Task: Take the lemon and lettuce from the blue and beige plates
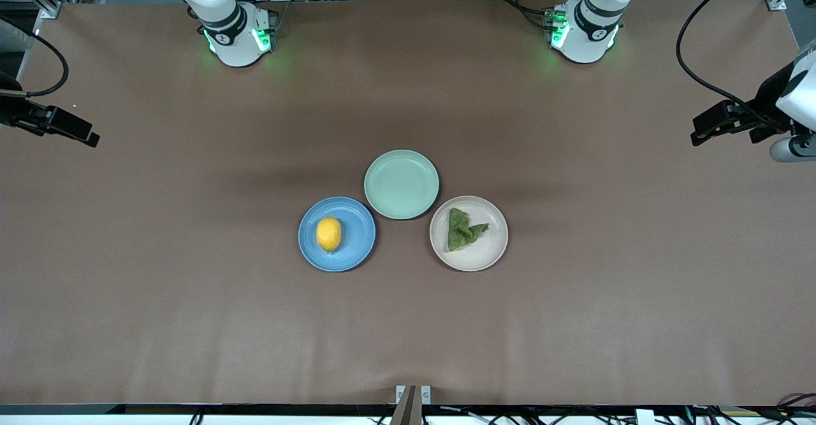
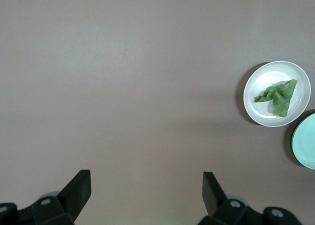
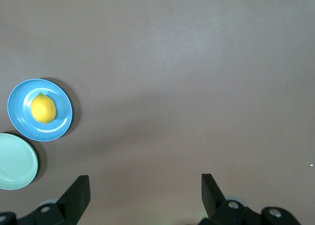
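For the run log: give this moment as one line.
left gripper open, waiting at right end | right gripper open, waiting at left end | lemon on blue plate | lettuce on beige plate

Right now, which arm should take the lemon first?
Right. The lemon sits on the blue plate, toward the right arm's end of the table, and the right gripper is open and empty. The left gripper, also open, suits the lettuce better.

Green plate [image 2: 305, 141] cut off by both wrist views' edges.
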Controlling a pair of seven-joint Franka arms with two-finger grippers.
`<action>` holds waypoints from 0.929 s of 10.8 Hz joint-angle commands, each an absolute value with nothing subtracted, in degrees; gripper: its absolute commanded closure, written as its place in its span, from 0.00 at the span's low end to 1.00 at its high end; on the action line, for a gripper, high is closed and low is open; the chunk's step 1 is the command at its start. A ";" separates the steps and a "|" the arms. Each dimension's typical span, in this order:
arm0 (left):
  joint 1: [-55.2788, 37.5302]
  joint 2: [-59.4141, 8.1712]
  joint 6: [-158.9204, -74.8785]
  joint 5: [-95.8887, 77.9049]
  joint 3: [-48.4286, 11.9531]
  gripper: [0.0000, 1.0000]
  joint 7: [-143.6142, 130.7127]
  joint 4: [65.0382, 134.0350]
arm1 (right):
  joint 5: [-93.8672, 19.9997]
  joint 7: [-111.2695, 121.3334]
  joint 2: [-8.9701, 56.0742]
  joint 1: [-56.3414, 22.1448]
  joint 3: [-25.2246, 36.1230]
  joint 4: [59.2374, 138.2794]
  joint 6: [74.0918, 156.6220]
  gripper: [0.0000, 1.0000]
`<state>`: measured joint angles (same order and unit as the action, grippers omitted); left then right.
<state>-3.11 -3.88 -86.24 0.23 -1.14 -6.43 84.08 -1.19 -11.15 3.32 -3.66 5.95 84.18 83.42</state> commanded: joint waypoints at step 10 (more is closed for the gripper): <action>-3.34 -4.31 -85.08 -0.62 -0.97 0.00 -6.06 83.14 | -2.11 -11.16 3.96 -2.90 5.63 82.88 83.58 0.00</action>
